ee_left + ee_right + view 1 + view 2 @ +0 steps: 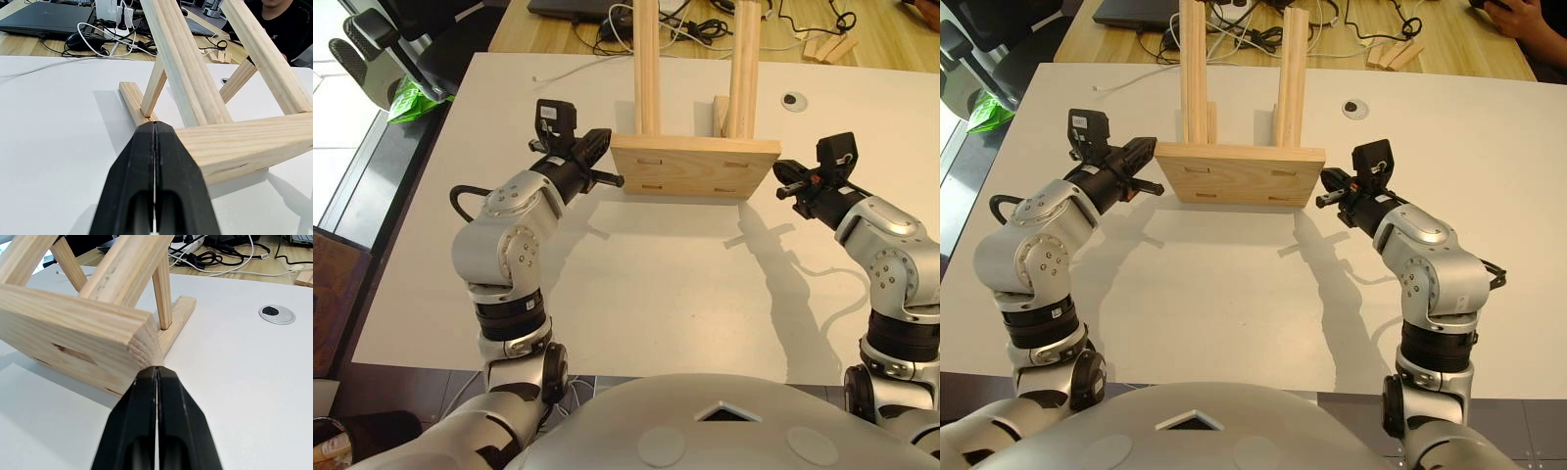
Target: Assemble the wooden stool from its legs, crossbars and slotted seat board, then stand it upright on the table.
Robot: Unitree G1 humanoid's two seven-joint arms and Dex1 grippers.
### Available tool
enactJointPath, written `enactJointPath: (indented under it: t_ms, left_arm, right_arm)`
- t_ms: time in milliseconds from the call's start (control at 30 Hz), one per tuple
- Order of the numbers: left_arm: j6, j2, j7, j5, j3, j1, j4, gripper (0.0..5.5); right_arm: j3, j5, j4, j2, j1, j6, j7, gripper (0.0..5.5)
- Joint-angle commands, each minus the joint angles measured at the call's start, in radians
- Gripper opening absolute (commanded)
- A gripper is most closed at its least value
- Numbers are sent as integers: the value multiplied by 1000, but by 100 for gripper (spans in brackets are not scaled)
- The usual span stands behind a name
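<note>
The assembled wooden stool lies on its side on the white table point(636, 294). Its slotted seat board point(695, 166) faces me and its legs point(646, 69) point away. In the left wrist view a lower leg point(132, 98) rests on the tabletop, joined to an upper leg by a crossbar point(152, 90). My left gripper point(615, 180) is shut, its tip point(154, 126) against the seat's left edge. On the other side my right gripper point(781, 186) is shut too, tip point(156, 368) touching the seat's right corner point(144, 340).
A round cable grommet point(793, 100) sits in the table at the back right. Behind the table stands a wooden desk with a laptop point(44, 19), tangled cables point(705, 24) and loose wooden pieces point(829, 46). An office chair point(382, 49) stands far left.
</note>
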State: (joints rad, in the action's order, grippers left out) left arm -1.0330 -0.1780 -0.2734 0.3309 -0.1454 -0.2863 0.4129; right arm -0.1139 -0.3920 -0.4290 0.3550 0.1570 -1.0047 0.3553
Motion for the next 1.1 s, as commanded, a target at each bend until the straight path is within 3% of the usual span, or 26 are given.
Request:
enactJointPath:
  t_ms: [33, 367, 667, 900, 1100]
  left_arm:
    - [-8, 2, -18, 50, 10, -30, 27, 0]
    - [28, -124, -49, 27, 0, 15, 8, 0]
    - [104, -213, -99, 39, -26, 52, -8, 0]
    - [351, -261, -156, -65, 39, 44, -285, 0]
    - [482, -218, -200, -109, 116, -24, -525, 0]
  right_arm:
    - [14, -63, -21, -14, 29, -27, 33, 5]
    - [-22, -16, 80, 64, 21, 54, 44, 5]
    - [22, 71, 186, 100, -28, 199, 53, 5]
    - [99, 135, 351, 40, 37, 340, 46, 5]
    - [128, 173, 495, -12, 96, 437, 43, 5]
